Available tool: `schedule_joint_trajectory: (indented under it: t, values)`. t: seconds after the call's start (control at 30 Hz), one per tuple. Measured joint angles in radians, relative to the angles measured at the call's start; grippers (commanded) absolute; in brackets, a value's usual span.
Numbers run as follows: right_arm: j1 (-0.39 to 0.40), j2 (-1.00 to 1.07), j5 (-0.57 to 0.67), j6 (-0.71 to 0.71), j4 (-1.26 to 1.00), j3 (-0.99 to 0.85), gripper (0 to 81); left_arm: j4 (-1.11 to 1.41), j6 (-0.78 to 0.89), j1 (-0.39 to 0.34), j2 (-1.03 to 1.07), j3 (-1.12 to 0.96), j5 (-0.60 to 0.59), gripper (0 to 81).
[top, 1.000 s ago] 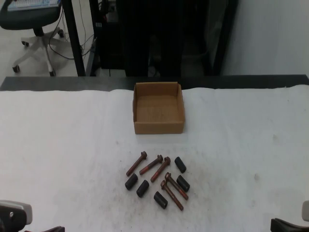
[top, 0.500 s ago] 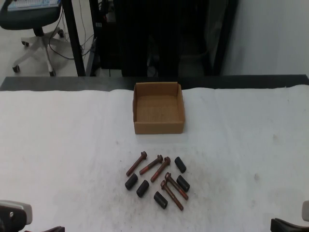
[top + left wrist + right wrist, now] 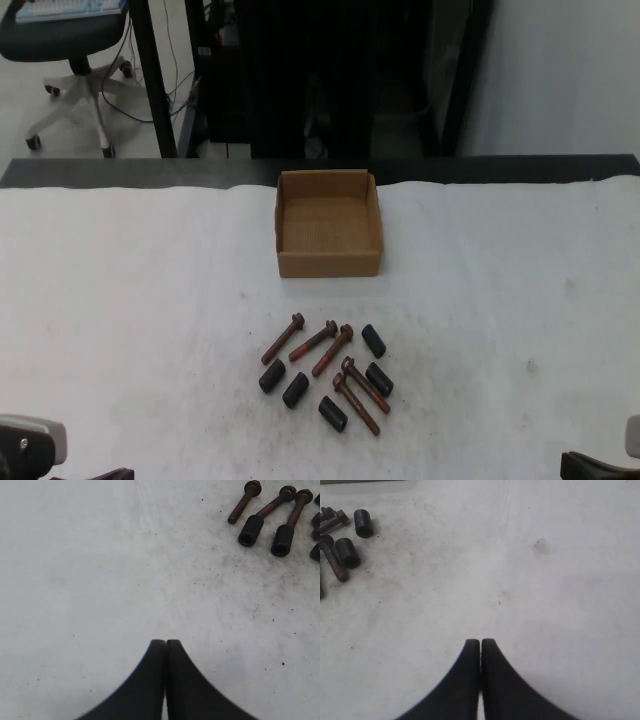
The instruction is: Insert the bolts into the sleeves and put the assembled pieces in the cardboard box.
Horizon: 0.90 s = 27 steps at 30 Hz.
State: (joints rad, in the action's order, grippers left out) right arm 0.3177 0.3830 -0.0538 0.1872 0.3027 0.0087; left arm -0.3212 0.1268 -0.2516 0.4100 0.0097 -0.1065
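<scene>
Nothing is moving since the earlier frames: parts, box and arms are all keeping their places. Over the white cloth (image 3: 90, 580) the left pincer (image 3: 166, 642) is hovering with its fingers pressed together, gripping nothing. The bolts (image 3: 325, 350) and sleeves (image 3: 295, 390) are lying well apart from it, toward 2 o'clock. Likewise the right pincer (image 3: 480, 641) is sitting closed on nothing, with the cluster well apart toward 10 o'clock. Five bolts and five black sleeves are lying loose mid-bench. At 12 o'clock from the cluster, near it, the cardboard box (image 3: 329, 262) is standing open-topped, showing its bare floor.
</scene>
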Motion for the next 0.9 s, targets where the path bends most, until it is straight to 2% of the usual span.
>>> schedule_joint_trajectory:
  t: [0.2,0.37,0.6,0.77,0.9]
  values:
    - [0.000,0.000,0.000,0.000,-0.006,0.000,0.8,0.007,0.003,0.000,0.000,0.000,0.000,0.3]
    - [0.000,0.000,0.000,0.000,-0.097,0.000,0.8,0.101,0.076,0.000,0.000,0.000,-0.102,0.3]
    - [0.000,0.000,0.000,0.116,-0.376,0.001,0.8,0.244,0.113,0.000,0.000,0.000,-0.188,0.3]
    - [0.000,0.000,0.005,0.218,-0.550,0.001,0.8,0.365,0.205,0.000,0.000,0.003,-0.286,0.3]
    - [0.000,0.010,0.149,0.278,-0.712,-0.003,1.1,0.528,0.243,0.000,0.000,-0.020,-0.361,0.3]
